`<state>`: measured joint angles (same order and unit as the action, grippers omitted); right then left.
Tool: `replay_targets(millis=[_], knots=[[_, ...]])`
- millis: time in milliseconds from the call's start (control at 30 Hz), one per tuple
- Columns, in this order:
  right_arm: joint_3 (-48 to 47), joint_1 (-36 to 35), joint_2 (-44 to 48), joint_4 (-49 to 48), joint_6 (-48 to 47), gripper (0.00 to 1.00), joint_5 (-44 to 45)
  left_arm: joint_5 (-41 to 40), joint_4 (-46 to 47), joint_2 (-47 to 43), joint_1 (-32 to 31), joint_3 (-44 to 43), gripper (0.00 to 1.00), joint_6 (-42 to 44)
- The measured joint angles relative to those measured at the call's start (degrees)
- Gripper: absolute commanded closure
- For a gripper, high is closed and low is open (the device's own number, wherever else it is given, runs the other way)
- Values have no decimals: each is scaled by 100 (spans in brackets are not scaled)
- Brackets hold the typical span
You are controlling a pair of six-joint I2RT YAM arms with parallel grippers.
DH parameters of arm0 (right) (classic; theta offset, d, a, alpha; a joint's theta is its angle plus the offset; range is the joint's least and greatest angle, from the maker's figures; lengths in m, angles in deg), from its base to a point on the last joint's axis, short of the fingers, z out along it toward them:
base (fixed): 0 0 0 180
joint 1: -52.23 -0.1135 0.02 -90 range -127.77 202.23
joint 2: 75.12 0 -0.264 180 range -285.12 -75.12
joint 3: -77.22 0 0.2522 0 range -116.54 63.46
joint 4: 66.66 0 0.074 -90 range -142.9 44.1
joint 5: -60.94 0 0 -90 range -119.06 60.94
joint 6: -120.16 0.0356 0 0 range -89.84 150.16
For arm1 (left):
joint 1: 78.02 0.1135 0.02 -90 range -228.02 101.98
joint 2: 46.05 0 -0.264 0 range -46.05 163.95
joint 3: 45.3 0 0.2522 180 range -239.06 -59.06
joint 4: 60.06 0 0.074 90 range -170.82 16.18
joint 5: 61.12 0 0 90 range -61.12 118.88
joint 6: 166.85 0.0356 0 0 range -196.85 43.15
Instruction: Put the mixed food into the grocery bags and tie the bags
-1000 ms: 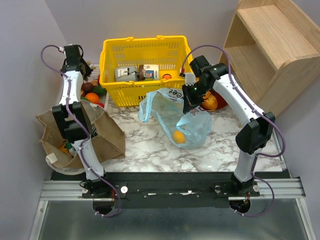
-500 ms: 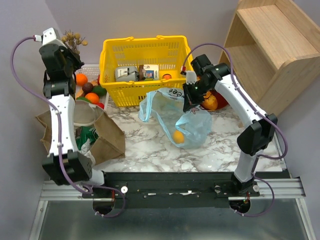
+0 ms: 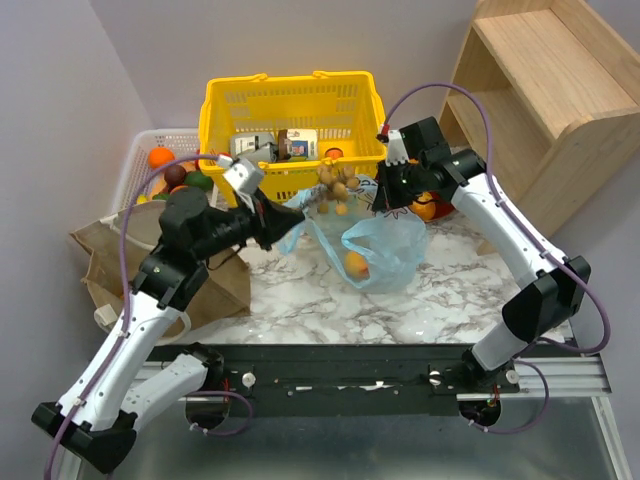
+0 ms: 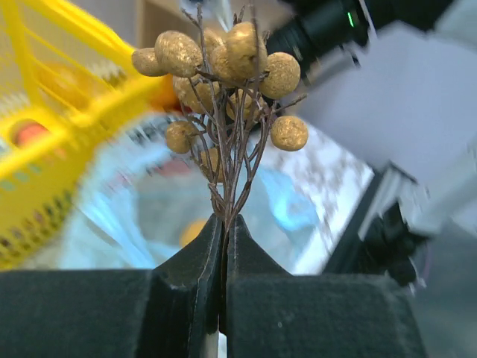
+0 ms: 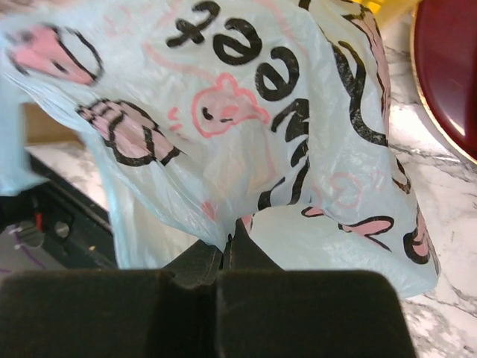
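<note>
L gripper (image 4: 225,222) pinches 1 sprig (image 4: 227,149), maybe 10 fruits (image 4: 289,133); R gripper (image 5: 227,245) clamps 1 blue bag (image 5: 246,112).

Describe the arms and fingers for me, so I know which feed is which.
Both the left arm and right arm have white link shells and black joint housings, each trailing a looping purple cable. The fingers are matt black wedges tapering to narrow tips. A small green light glows near the right arm's tip.
</note>
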<state>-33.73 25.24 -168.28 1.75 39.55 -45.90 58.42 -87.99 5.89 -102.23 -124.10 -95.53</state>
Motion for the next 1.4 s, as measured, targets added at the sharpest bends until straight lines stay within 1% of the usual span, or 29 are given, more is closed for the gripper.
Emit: replay_targets(millis=[67,167,267,400,567,867,1067,1300,1400], knots=[[337,0,81,-273,-2,99,212,66,-83,-297,-400,570,100,42],[688,0,181,-549,-4,99,426,90,-304,-417,-765,1113,100,118],[925,0,380,-704,-22,99,516,39,-501,-415,-1049,1416,100,157],[1213,0,752,-979,-15,99,498,-350,-516,-407,-1263,1716,100,151],[1440,0,999,-1187,0,99,474,-776,-192,-273,-1268,1891,100,105],[1792,0,1056,-1263,0,99,527,-804,1115,-225,-1270,1895,100,-42],[1808,0,1130,-1279,-2,99,568,-813,1467,-24,-1268,1856,100,-26],[1919,0,1134,-1303,-4,99,610,-623,2197,190,-1270,1853,100,-251],[1963,0,1150,-1303,-4,99,632,-708,2205,431,-1270,1838,100,-205]])
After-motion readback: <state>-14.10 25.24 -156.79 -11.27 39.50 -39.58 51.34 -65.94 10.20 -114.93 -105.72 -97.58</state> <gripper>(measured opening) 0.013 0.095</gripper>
